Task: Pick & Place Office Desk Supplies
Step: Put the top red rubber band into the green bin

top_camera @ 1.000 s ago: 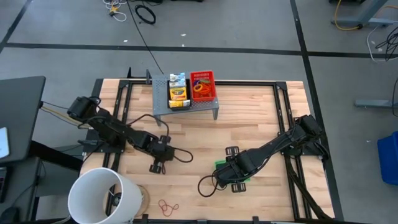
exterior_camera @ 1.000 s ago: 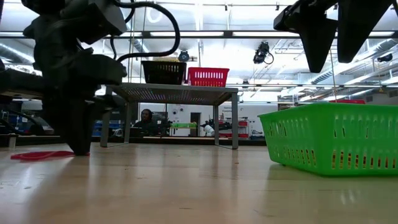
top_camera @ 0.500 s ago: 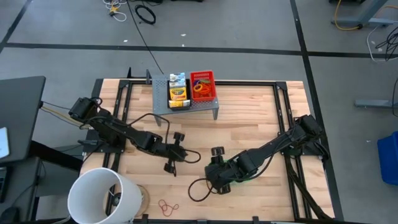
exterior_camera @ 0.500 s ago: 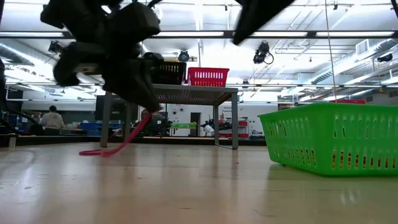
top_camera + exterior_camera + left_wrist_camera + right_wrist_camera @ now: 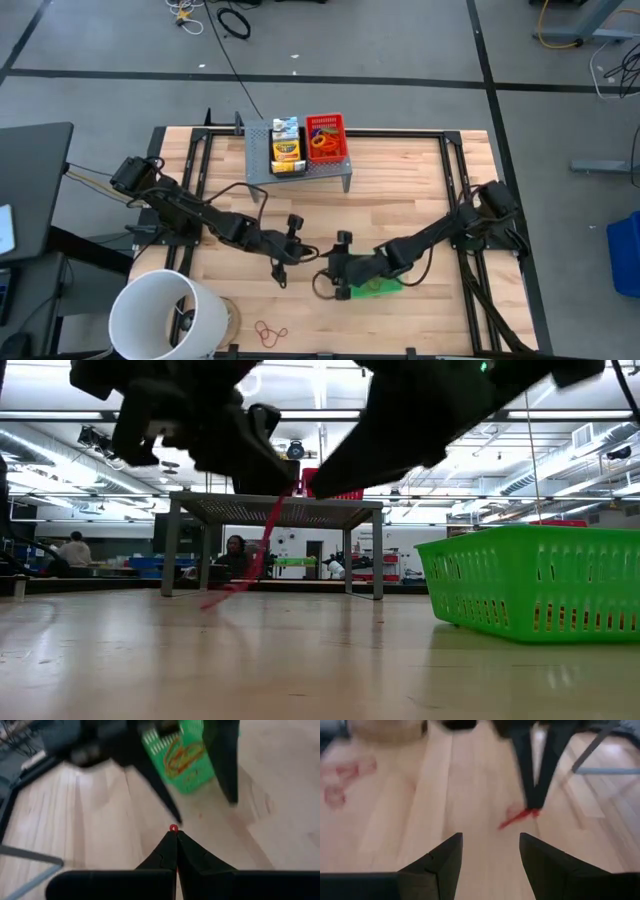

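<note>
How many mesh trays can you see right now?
3: a green tray on the table under the right arm, a red tray and a black tray, mostly hidden, on the grey riser.

A grey concrete floor (image 5: 400,40) marked with dark tape lines (image 5: 300,78) is seen; ceiling lights (image 5: 320,415) and distant people (image 5: 75,548) are visible beyond.

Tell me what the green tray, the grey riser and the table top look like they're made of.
Green tray: probably moulded plastic, with bright even colour and slotted walls. Grey riser: likely matte grey metal, with a thin perforated top on slim legs. Table top: wood, with pale butcher-block strips, visible grain and a slight sheen.
</note>
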You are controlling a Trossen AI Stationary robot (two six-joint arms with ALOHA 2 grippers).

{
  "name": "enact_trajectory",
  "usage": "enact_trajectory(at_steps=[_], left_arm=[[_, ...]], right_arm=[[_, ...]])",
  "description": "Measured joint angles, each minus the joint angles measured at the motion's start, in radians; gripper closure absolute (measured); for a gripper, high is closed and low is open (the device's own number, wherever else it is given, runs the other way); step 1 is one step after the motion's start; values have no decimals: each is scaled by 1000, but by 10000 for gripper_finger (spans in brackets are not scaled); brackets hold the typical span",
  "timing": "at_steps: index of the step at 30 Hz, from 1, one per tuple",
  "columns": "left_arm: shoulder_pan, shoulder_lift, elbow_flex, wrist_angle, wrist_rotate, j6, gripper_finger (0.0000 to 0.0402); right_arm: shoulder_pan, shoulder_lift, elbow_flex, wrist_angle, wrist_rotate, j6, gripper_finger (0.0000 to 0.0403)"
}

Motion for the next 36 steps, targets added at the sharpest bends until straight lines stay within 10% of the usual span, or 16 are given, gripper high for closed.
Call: enact_trajectory(at_steps=[9,21,29,36], left_arm=[[1,-1,1,148,38,56,401],[10,-1,1,248,105,89,401],[8,-2,1,259,123,101,401],[8,-2,1,235,134,104,381]], right_arm=[[-60,-20,-220,425,-67,7,199],[-96,-19,-226,529,-144,-44,208],[-98,-19,-226,520,-170,-78,381],[-97,-19,-226,520,-172,-91,398]])
